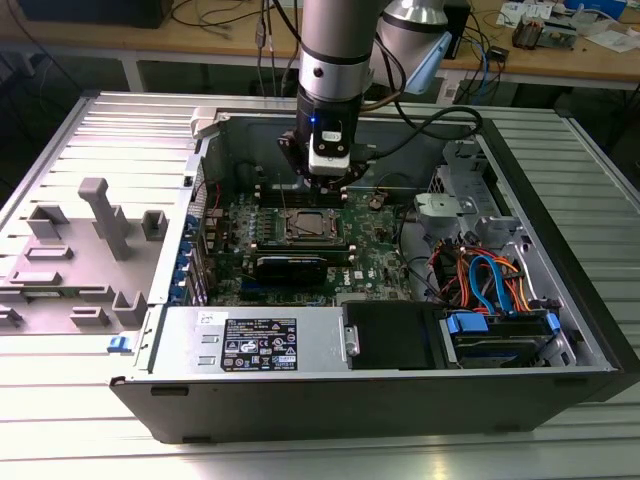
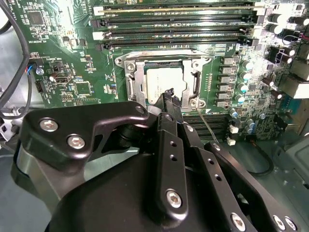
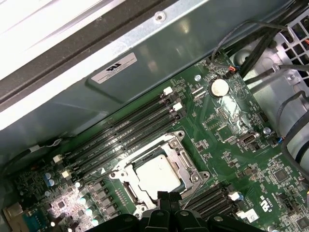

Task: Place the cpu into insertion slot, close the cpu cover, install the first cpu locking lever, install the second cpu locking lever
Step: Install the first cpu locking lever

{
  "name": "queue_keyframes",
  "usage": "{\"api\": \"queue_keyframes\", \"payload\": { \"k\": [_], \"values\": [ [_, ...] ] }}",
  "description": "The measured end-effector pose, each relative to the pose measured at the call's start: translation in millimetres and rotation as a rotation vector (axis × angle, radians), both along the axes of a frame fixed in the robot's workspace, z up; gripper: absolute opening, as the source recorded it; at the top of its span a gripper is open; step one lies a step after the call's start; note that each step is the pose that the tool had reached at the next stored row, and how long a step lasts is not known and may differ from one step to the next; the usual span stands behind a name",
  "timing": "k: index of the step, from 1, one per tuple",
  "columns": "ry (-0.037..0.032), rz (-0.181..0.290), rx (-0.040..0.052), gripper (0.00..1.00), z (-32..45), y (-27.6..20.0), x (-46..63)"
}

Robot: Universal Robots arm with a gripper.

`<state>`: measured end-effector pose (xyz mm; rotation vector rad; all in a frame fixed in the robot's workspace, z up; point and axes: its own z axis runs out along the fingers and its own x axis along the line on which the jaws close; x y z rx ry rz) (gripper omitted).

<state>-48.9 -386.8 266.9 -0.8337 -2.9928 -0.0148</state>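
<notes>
The arm (image 1: pixel 335 60) reaches down into the open computer case (image 1: pixel 560 300), its gripper (image 1: pixel 326 184) hanging over the green motherboard (image 1: pixel 380 262), just beside the silver-framed insertion slot (image 1: pixel 308 226). On the exterior view's left, 1 grey plastic fixture (image 1: pixel 100 215) stands on the ribbed metal table (image 1: pixel 60 420). Blue and orange cables (image 1: pixel 490 280) lie inside the case toward the exterior view's right.

In the second wrist view the claw's (image 2: pixel 170 98) black body hides the near rim of the cpu cover (image 2: pixel 133 82) and much of the motherboard (image 2: pixel 72 72). In the first wrist view the claw (image 3: pixel 164 199) is cut off by the picture's edge. In the exterior view the arm (image 1: pixel 335 45) runs off the top edge, and the locking levers are too small to tell.
</notes>
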Motion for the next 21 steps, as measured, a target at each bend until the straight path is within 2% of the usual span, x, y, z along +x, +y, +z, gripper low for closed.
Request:
{"api": "queue_keyframes", "payload": {
  "k": [12, 15, 18, 21],
  "values": [
    [0.0000, 0.009, 0.0000, 0.11, 0.0, -0.2, 0.0],
    [0.0000, 0.041, 0.0000, 0.11, 0.0, -0.4, -0.4],
    [0.0000, 0.101, -0.0001, 0.11, 0.0, -0.5, -1.7],
    [-0.0001, 0.111, 0.0006, 0.11, -0.1, -0.4, -5.5]
  ]
}}
